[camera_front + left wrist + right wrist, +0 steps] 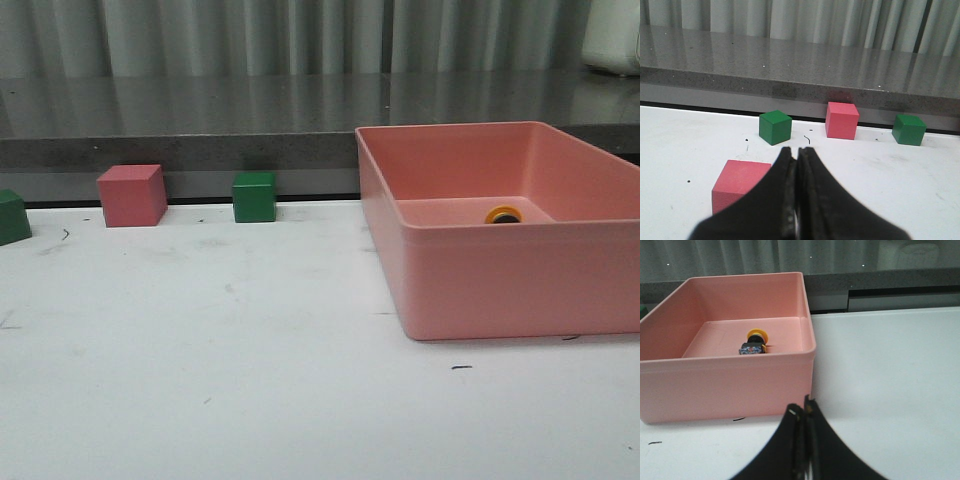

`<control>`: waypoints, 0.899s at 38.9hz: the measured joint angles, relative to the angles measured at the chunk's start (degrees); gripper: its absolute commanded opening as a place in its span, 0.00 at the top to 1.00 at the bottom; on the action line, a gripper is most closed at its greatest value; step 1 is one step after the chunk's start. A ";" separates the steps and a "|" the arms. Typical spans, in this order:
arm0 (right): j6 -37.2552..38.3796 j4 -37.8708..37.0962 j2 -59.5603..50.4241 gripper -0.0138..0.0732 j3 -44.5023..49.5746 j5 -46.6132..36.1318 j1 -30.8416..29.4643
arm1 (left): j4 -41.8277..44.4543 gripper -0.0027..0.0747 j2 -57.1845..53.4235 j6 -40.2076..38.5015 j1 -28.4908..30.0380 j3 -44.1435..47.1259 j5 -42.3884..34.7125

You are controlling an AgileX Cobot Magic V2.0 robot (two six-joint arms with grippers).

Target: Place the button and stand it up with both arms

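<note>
The button [754,341] lies on its side on the floor of the pink bin [480,280] at the right edge of the tabletop [200,380], ungrasped, so by my judgement the task has not begun: lifting out, placing and standing all remain. The left claw [798,152] and right claw [802,410] are both closed and empty, hovering over the tabletop. No brand, label or writing is legible.

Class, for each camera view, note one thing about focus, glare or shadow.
Front view: soft, even light; only the button's yellow cap shows above the pink bin wall. Left wrist view: the left gripper is near and blurred. Right wrist view: the right gripper is dark, with white specks of glare behind.
</note>
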 measured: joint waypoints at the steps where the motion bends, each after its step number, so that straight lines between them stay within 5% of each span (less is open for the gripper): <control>1: 0.00 0.00 0.00 0.91 0.00 0.00 0.00 | 0.00 0.99 0.00 0.00 0.00 0.00 0.00; 14: 0.00 0.00 0.00 0.91 0.00 0.00 0.00 | 0.00 0.99 0.00 0.00 0.00 0.00 -0.25; 26: 0.00 1.82 0.00 0.91 -0.14 -1.27 0.00 | -0.52 0.99 0.00 0.00 0.00 -0.26 -9.45; 35: 0.00 1.98 0.00 0.91 -10.49 3.15 0.00 | 0.04 0.99 2.37 0.00 0.00 -10.34 -4.15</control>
